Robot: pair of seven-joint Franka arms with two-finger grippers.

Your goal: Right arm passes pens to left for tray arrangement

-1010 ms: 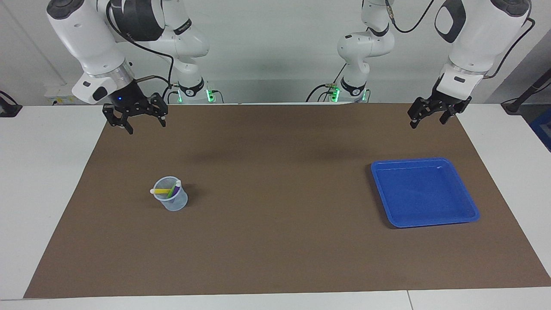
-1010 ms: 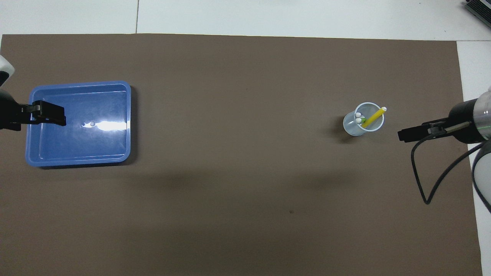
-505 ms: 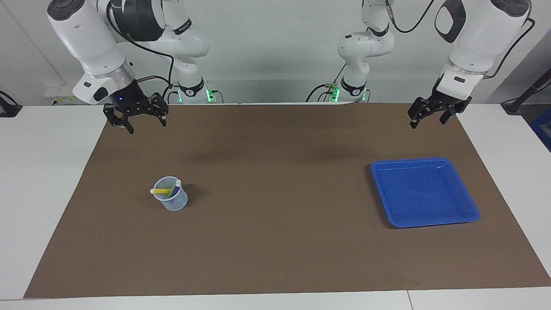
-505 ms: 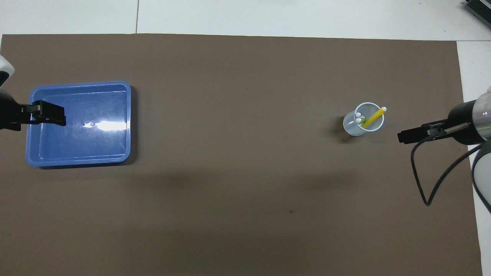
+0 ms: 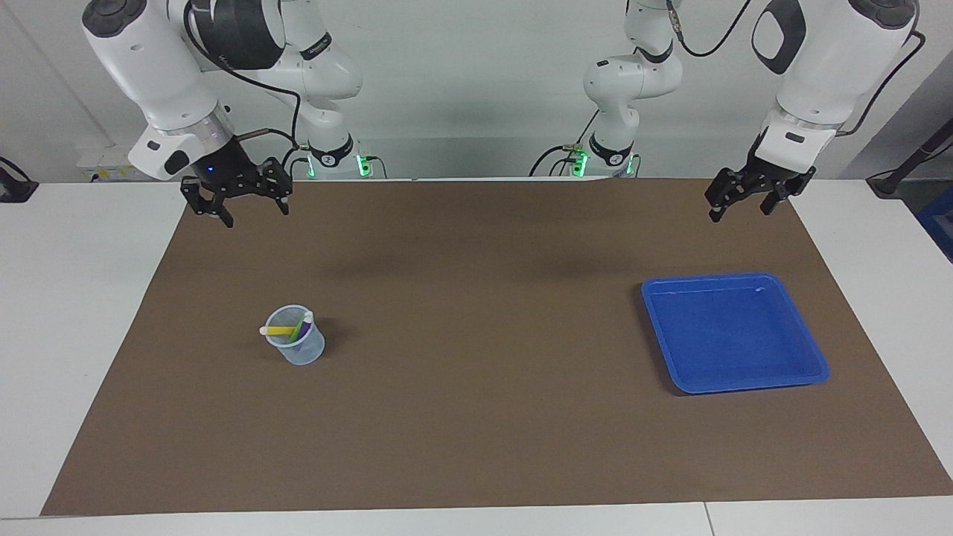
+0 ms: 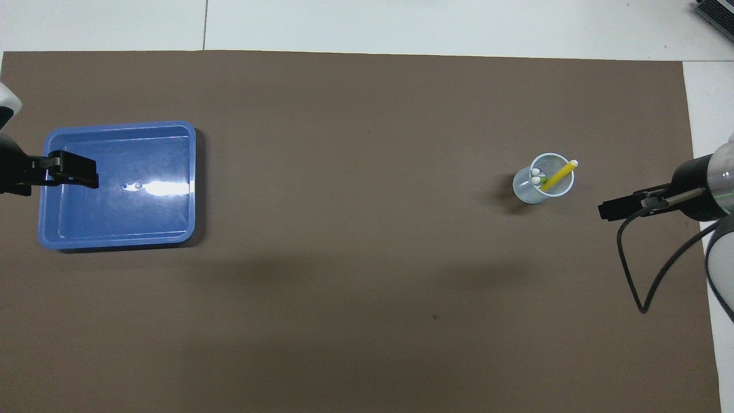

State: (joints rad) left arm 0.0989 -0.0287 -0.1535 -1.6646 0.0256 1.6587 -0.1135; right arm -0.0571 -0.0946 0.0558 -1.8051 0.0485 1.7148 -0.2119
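Three pens stand in a small translucent cup (image 5: 299, 348) (image 6: 541, 187) on the brown mat: a yellow pen (image 5: 281, 330) (image 6: 559, 175), a green pen (image 5: 295, 333) and a purple pen (image 5: 304, 326), whitish ends up. The blue tray (image 5: 752, 385) (image 6: 117, 240) lies with nothing in it toward the left arm's end. My right gripper (image 5: 255, 214) (image 6: 609, 210), blue light lit, hangs open and holds nothing over the mat's side at the right arm's end, well apart from the cup. Above the tray, my left gripper (image 5: 739, 213) (image 6: 86, 178) is open with nothing in it.
The brown mat (image 5: 476, 417) covers most of the white table (image 5: 74, 313). A black cable (image 6: 636, 275) loops down from the right wrist. Both arm bases stand at the robots' edge of the table.
The right gripper has drifted slightly toward the robots' edge, still open. The left arm, cup, pens and tray have not moved.
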